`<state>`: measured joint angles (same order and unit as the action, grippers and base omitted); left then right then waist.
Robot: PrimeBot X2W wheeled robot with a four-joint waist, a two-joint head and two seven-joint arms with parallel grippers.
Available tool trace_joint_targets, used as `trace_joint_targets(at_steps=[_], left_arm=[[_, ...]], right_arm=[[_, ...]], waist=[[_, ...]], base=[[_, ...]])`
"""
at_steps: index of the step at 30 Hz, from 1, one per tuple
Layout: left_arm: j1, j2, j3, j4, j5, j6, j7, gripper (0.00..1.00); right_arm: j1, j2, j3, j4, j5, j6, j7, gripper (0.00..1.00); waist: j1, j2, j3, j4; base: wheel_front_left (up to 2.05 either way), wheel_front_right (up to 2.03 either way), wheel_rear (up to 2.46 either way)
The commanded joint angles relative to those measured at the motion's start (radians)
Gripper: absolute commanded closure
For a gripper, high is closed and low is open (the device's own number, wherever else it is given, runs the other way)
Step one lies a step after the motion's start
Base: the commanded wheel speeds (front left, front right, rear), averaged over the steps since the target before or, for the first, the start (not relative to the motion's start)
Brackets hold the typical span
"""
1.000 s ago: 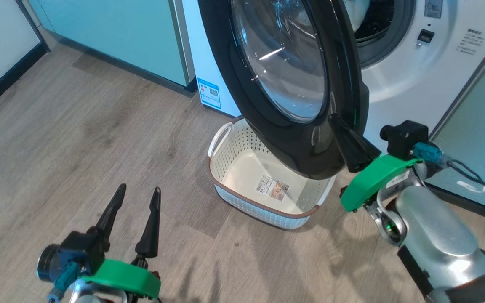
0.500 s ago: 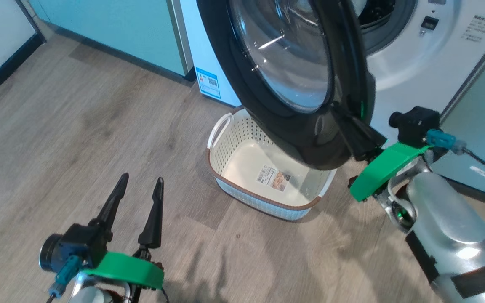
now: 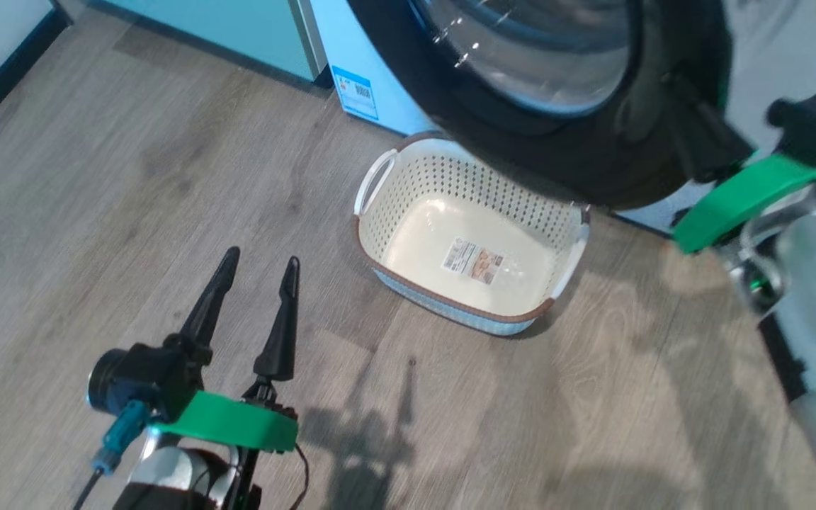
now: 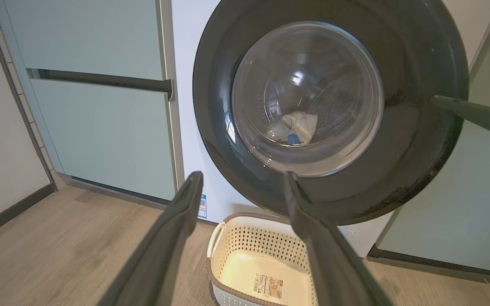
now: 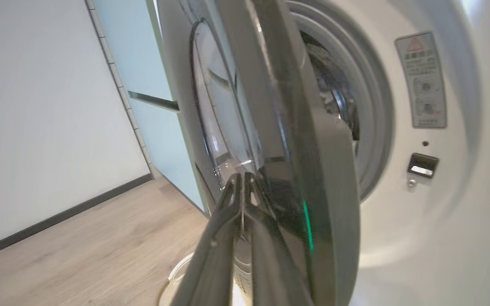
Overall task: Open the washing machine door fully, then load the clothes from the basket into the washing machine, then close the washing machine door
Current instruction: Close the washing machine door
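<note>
- Closing step, by my judgement: basket (image 3: pixel 415 212) empty at centre, clothes (image 4: pixel 298 125) in the drum behind the glass.
- Right hand (image 5: pixel 243 178), clenched on nothing, tips against the washing machine door (image 3: pixel 521 134) at 1 o'clock.
- Left hand (image 3: pixel 263 255) released, 7 o'clock.
- Next: push until it latches.

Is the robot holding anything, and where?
Nothing is held. The right hand is shut, its tips against the black rim of the door; the left hand is open and empty.

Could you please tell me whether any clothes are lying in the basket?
No, in the head view the basket has a bare cream floor apart from a sticker.
</note>
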<state>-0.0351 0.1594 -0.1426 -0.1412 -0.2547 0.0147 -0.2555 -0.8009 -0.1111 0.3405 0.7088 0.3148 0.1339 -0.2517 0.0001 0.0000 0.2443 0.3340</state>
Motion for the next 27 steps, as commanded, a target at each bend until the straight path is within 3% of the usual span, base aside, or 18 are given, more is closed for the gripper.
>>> trace_joint_targets(at_steps=[1,15,27], left_arm=[[-0.045,-0.004,0.039,-0.024,0.015,-0.010,-0.006,0.00],[-0.101,-0.080,0.041,0.001,0.044,-0.078,-0.006,0.00],[-0.123,-0.106,0.046,0.010,0.050,-0.103,-0.006,0.00]], right_arm=[[-0.057,-0.009,-0.022,-0.013,-0.013,-0.003,-0.001,1.00],[-0.212,-0.098,-0.138,0.102,-0.049,-0.003,-0.007,1.00],[-0.364,-0.159,-0.195,0.227,-0.104,-0.003,-0.010,1.00]], waist=[[-0.0001,0.0000,0.019,0.015],[-0.0001,0.0000,0.082,0.088],[-0.0001,0.0000,0.119,0.137]], base=[[0.00,0.00,0.00],[0.00,0.00,0.00],[0.00,0.00,0.00]])
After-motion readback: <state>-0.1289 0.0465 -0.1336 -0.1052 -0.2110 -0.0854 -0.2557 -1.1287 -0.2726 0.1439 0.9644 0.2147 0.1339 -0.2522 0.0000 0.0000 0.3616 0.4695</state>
